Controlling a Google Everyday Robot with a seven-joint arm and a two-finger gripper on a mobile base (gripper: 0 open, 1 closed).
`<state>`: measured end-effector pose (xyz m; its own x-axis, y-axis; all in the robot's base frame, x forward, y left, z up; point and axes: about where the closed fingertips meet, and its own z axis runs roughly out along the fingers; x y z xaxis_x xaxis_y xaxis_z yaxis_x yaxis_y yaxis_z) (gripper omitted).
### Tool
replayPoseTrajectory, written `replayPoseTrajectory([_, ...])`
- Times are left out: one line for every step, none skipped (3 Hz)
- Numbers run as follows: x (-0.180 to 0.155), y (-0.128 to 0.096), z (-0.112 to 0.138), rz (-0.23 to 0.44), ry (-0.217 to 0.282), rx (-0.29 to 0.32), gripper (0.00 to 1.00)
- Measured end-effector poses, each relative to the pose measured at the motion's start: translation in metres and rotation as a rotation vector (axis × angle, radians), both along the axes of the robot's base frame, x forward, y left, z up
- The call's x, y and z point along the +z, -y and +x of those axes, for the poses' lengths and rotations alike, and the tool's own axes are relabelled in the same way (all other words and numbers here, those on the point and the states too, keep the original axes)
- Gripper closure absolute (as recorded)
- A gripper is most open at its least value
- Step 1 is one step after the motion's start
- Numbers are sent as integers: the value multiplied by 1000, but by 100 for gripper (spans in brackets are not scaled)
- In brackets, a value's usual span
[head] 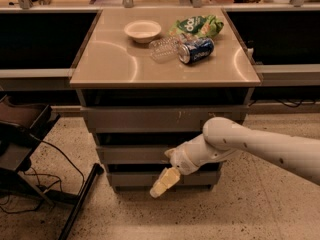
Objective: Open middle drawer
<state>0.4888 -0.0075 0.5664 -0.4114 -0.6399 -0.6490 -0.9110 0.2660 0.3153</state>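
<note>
Lab, perhaps (end effector (159,186) at drawers (135,154)), cables (55,151)

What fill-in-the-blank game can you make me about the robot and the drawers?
The blue can lies on its ___.
The bag behind it is coloured ___.
The gripper hangs just ___ the middle drawer, in front of the cabinet.
Missing words: side; green; below.
</note>
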Motion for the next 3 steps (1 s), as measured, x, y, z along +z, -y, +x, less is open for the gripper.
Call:
replayPoseTrajectory([-52, -15, 31, -24, -41, -54, 0])
replayPoseTrajectory([-52, -15, 31, -24, -41, -54, 0])
replayPoseTrajectory([-68, -4, 50, -46, -44, -153, 0])
